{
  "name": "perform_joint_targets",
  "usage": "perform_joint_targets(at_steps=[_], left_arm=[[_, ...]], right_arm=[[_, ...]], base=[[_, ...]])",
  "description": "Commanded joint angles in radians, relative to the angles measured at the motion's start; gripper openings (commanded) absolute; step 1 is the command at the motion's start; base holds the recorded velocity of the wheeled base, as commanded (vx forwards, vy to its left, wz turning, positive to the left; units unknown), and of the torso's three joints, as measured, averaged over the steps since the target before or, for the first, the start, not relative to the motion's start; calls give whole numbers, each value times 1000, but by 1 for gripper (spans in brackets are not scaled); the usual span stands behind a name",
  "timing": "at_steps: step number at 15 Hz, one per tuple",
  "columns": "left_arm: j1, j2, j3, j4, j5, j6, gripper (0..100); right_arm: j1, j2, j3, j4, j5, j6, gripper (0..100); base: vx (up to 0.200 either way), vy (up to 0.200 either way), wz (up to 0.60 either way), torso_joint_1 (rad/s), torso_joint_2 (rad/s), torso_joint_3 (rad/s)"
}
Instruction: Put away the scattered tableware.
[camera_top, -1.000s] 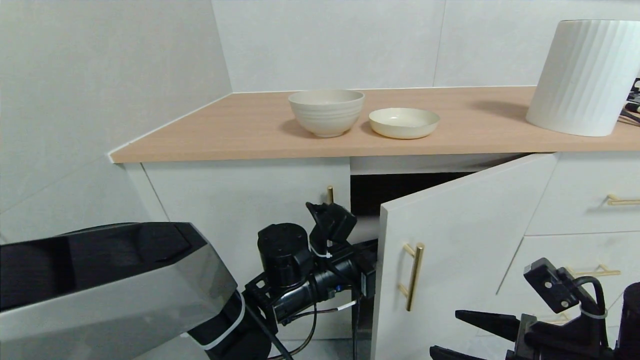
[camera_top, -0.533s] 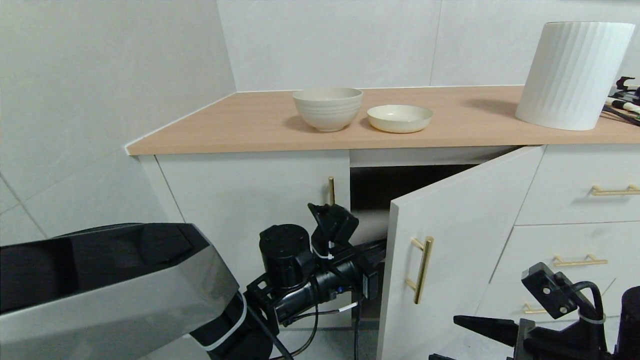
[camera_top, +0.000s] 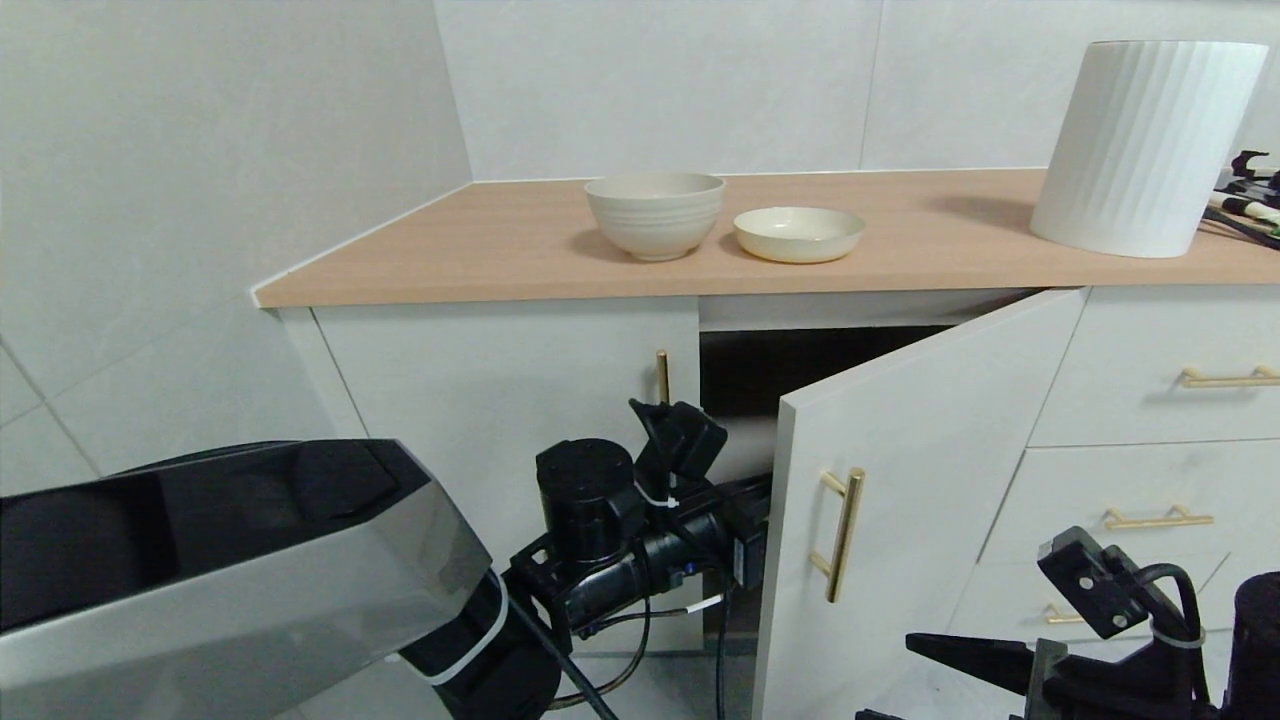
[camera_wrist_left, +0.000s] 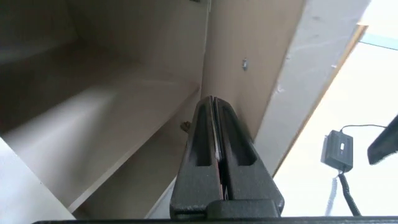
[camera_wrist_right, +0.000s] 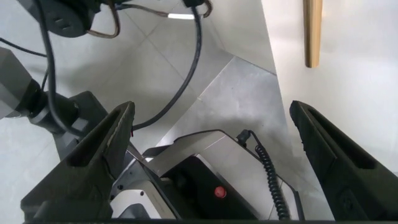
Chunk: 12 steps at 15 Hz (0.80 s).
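Scene laid out from left to right, with the open cupboard door (camera_top: 930, 450) as reference.

Left of the door: a second cupboard front, closed, with a short brass handle (camera_top: 662, 377) at its edge nearest the door. The left gripper (camera_wrist_left: 212, 106) sits in the dark opening between this front and the door's free edge. It is empty, and its two fingers are pressed flat together with no gap. In the left wrist view it points into the cupboard, with a pale shelf (camera_wrist_left: 93, 124) on one side and the door's inner face just beside it on the other.

Above the door: the wooden countertop (camera_top: 480, 250). The tableware stands here — a deep ribbed bowl (camera_top: 655, 215) above the opening left of the door, and a shallow dish (camera_top: 799, 234) just beside it, over the door's free edge. Both are upright; they stand close together and neither gripper touches them.

On the door: a vertical brass bar handle (camera_top: 845, 535) near the free edge. The door stands ajar and is hinged on its right side.

In front of the door and below its handle: the right gripper (camera_top: 920, 680), low near the floor. Its fingers are spread wide apart and hold nothing; the right wrist view shows floor tiles and cables between them.

Right of the door: a stack of drawers (camera_top: 1180, 350) with brass handles. Above them on the countertop, well apart from the dish, stands a tall white ribbed container (camera_top: 1145, 145), with a few dark utensils (camera_top: 1245, 200) lying just beyond it.
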<state>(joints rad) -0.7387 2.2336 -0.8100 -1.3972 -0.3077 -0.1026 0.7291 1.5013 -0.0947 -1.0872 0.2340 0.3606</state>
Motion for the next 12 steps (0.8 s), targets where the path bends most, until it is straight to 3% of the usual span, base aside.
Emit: perform_joint_targets(at_steps=[1,2,7,12], left_arm=[[-4,12,-15,4,-2,0,0],[-4,15,-17,4,-2,0,0],[-10,31,-138,84,1,0,0],[-21,41,-127,83,32,3,0]], right_arm=[[1,2,3,-2,1,0,100],[1,2,4,0,1,0,100],[9,2,4,-2,1,0,100],[9,7,6,0,1,0,100]], base=[[-200,0,0,12,7,-2],[-200,0,0,2,2,7],[0,0,0,0,0,0],[0,0,0,0,0,0]])
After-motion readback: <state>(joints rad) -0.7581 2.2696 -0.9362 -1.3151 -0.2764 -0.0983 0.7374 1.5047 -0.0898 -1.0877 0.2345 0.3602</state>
